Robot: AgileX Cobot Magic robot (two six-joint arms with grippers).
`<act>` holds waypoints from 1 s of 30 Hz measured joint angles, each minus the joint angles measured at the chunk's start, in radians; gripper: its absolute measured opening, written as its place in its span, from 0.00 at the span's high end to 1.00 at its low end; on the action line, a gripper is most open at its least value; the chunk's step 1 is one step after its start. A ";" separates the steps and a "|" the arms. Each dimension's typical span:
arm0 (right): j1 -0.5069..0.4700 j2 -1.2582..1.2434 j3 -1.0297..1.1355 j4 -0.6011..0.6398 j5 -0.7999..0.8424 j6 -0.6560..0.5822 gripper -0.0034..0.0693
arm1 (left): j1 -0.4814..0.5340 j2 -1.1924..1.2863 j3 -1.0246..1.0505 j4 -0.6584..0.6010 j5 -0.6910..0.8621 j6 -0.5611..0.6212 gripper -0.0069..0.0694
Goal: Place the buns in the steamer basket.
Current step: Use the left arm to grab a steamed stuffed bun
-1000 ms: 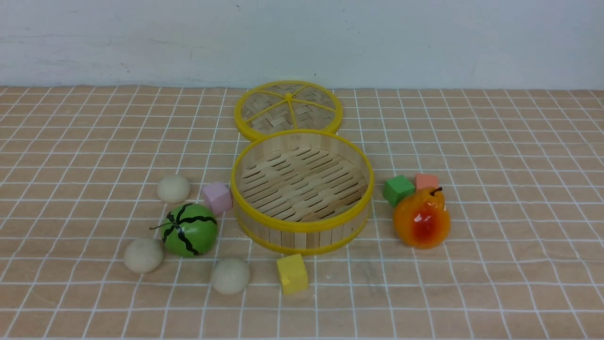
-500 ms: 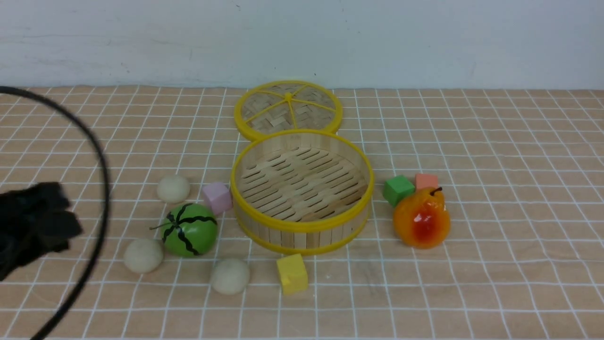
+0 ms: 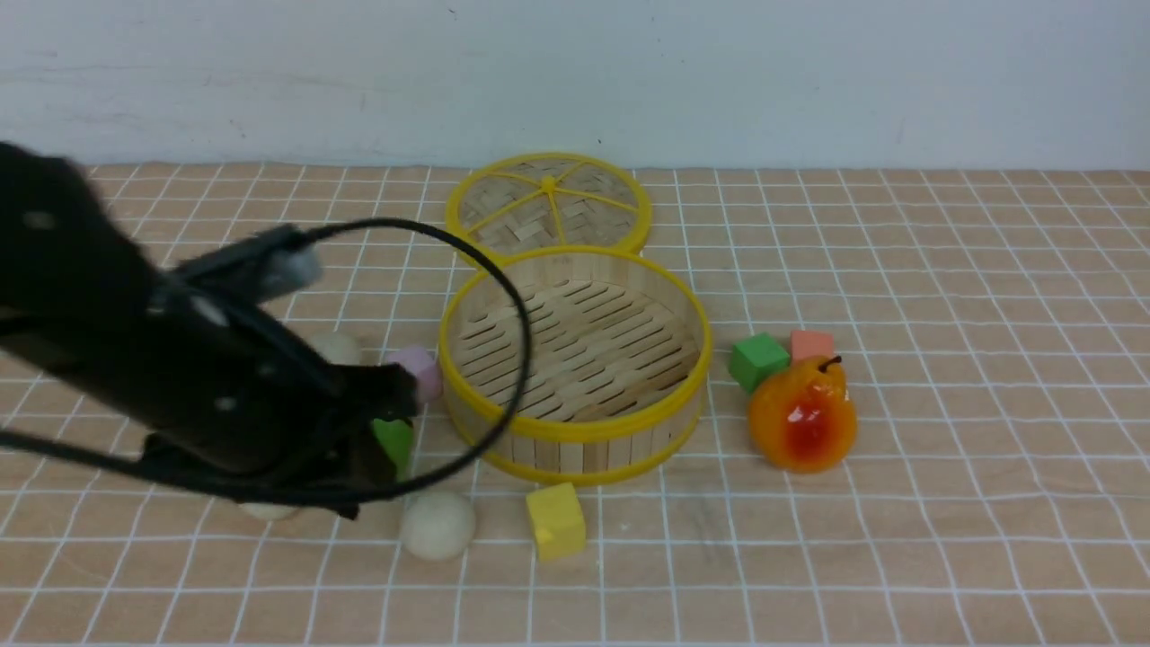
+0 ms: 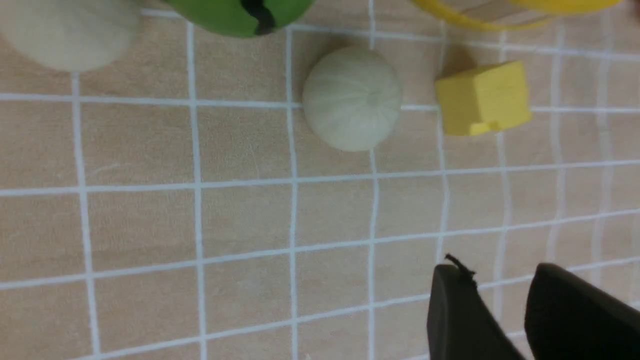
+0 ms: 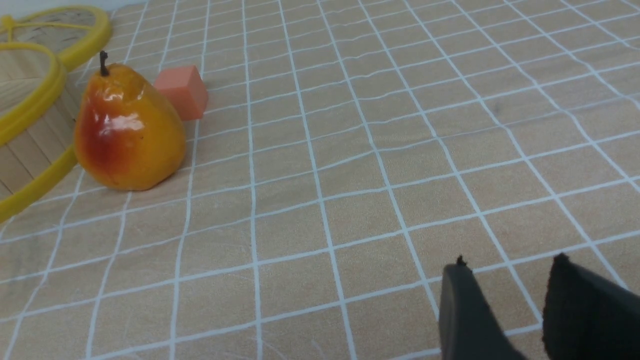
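Checked peach cloth [image 3: 898,557] runs back to a pale wall [image 3: 809,72]. Centre stage is the steamer basket [image 3: 575,431], only bamboo slats showing inside, and its lid [image 3: 548,202] lies flat just behind the far rim. All three buns are out on the cloth to its left.

My left arm [image 3: 180,377] reaches in, blurred, its black cable [image 3: 503,296] looping across the basket's left side. My left gripper [image 4: 495,272] hangs near the watermelon [image 3: 393,440], fingers a narrow gap apart with nothing between them. The nearest bun [image 3: 437,526] sits just ahead of those tips, clear of them, beside the yellow cube [image 3: 556,519]. The far bun [image 3: 340,346] peeks over my arm next to the pink cube [image 3: 422,370]. The third bun [image 3: 269,512] shows as a sliver under my arm.

On the right, the pear [image 3: 802,415] stands before the green cube [image 3: 757,361] and orange cube [image 3: 813,343]. My right gripper [image 5: 510,265] sits low over bare cloth, well apart from the pear, fingers narrowly parted and holding nothing.
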 joint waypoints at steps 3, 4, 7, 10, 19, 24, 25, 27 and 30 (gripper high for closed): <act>0.000 0.000 0.000 0.000 0.000 0.000 0.62 | -0.085 0.097 -0.073 0.172 -0.002 -0.123 0.62; 0.000 0.000 0.000 0.000 0.000 0.000 0.62 | -0.125 0.147 -0.110 0.257 -0.002 -0.193 0.62; 0.000 0.000 0.000 0.000 0.000 0.000 0.62 | -0.179 0.239 -0.174 0.380 -0.003 -0.293 0.61; 0.000 0.000 0.000 0.000 0.000 0.000 0.62 | -0.194 0.295 -0.207 0.424 -0.007 -0.338 0.61; 0.000 0.000 0.000 0.000 0.000 0.000 0.62 | -0.195 0.456 -0.249 0.464 -0.013 -0.416 0.60; 0.000 0.000 0.000 0.000 0.000 0.000 0.62 | -0.195 0.477 -0.255 0.464 -0.021 -0.418 0.60; 0.000 0.000 0.000 0.000 0.000 0.000 0.62 | -0.195 0.477 -0.255 0.464 -0.026 -0.418 0.60; 0.000 0.000 0.000 0.000 0.000 0.000 0.62 | -0.195 0.477 -0.260 0.464 -0.027 -0.412 0.63; 0.000 0.000 0.000 0.000 0.000 0.000 0.62 | -0.195 0.481 -0.281 0.447 -0.010 -0.383 0.76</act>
